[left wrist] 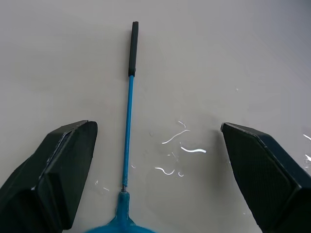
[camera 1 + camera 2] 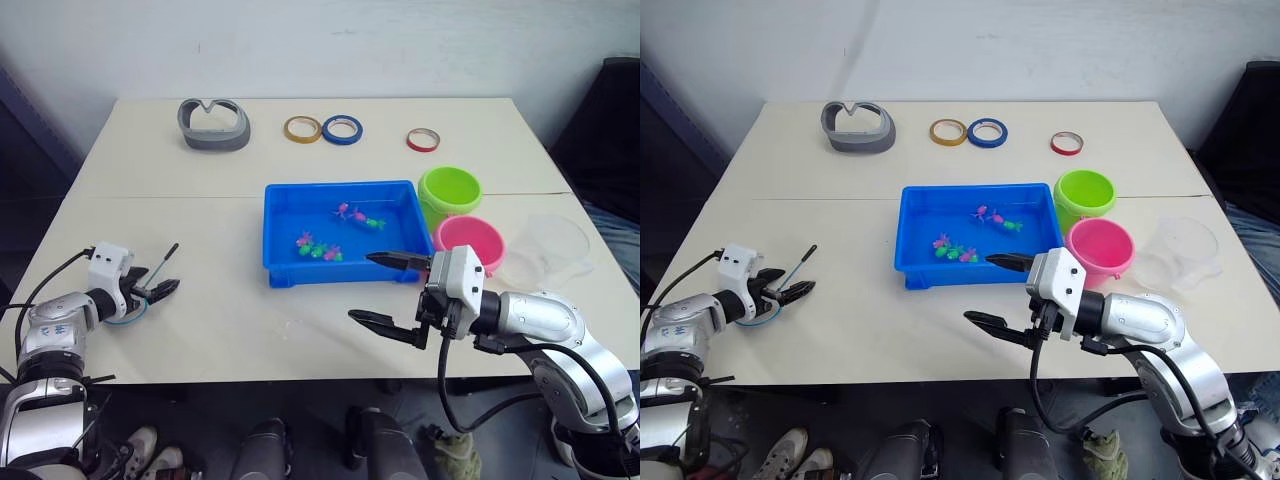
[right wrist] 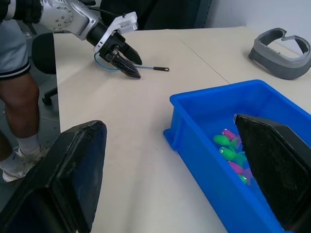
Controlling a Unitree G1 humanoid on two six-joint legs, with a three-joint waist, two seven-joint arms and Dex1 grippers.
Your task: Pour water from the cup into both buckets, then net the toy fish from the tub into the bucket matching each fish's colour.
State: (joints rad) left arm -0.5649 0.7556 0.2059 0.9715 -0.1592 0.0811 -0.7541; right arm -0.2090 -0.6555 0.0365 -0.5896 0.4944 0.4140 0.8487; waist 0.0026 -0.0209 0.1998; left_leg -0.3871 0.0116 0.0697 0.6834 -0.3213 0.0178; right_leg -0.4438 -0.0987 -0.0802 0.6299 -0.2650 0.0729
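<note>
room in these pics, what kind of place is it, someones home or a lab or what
Probably a lab or office test space, not a home. Two plain pale tables stand pushed together against a bare white wall. A grey headset and tape rings lie at the far side, and a person's legs stand beside a chair.

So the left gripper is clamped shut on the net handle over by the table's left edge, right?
Not quite: the left gripper is open, its fingers either side of the net, which lies flat on the table. The left wrist view shows it.
</note>
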